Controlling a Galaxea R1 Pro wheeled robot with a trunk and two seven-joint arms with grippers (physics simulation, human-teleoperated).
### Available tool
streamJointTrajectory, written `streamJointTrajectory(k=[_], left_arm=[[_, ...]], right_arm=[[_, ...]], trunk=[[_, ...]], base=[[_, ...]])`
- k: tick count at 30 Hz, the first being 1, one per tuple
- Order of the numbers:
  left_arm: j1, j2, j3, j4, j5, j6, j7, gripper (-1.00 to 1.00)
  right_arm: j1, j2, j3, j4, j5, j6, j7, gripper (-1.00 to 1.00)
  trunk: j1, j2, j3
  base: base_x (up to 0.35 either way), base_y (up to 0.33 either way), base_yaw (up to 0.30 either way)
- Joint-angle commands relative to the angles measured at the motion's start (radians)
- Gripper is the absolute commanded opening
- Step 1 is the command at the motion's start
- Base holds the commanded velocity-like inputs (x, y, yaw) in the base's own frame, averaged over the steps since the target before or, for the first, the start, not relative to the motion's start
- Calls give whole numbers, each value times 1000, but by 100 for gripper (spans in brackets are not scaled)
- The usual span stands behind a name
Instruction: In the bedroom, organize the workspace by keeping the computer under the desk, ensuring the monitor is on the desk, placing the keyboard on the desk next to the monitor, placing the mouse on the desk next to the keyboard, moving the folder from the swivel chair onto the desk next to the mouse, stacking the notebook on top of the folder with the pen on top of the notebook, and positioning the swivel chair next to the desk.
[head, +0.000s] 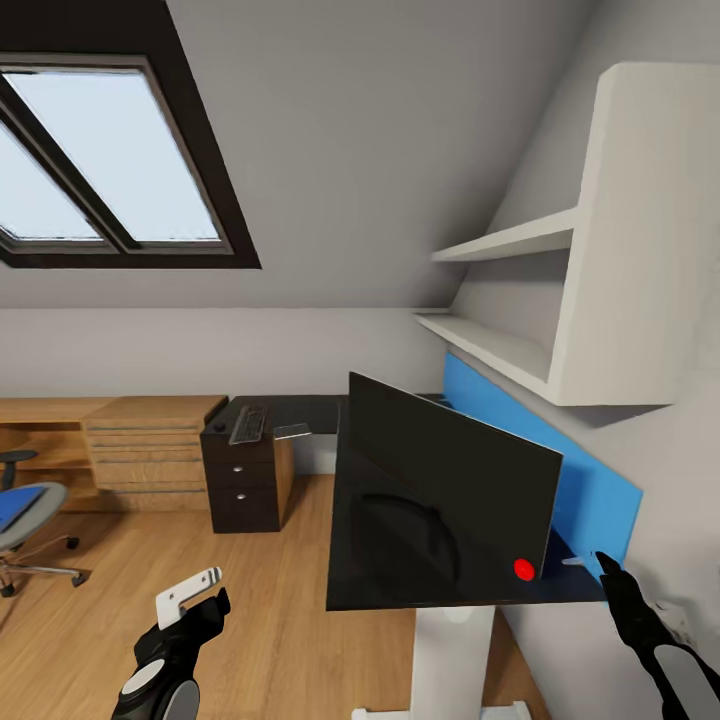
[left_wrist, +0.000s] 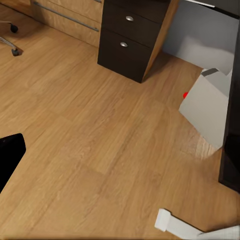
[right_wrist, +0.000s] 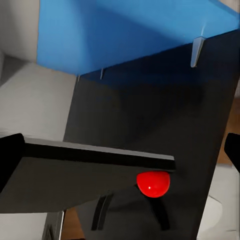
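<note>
Two worries: my right end effector (head: 603, 562), spread open, sits beside the monitor (head: 450, 480) on the bench (head: 440, 590); a nudge could topple it. Left end effector's (head: 195, 592) state: cannot tell.

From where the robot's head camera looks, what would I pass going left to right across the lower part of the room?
Swivel chair → wooden drawer unit → dark drawer cabinet with the keyboard on top → monitor → blue panel against the wall.
</note>
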Motion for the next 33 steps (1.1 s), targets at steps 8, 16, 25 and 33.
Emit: streamJointTrajectory(k=[8, 16, 25, 33], left_arm=[[0, 0, -1, -2, 8, 3, 7, 100], [0, 0, -1, -2, 9, 3, 7, 100], [0, 0, -24, 2, 10, 4, 6, 100], [0, -1, -34, 5, 10, 4, 6, 100]], right_arm=[[0, 1, 0, 1, -9, 5, -2, 100], [0, 1, 0, 2, -9, 5, -3, 100], [0, -2, -1, 26, -14, 7, -6, 100], [0, -4, -1, 32, -14, 7, -8, 100]], trunk=[[0, -1, 0], [0, -1, 0], [0, -1, 0], [0, -1, 0]], base=[[1, -37, 0], [161, -3, 0], [105, 0, 0], [83, 0, 0]])
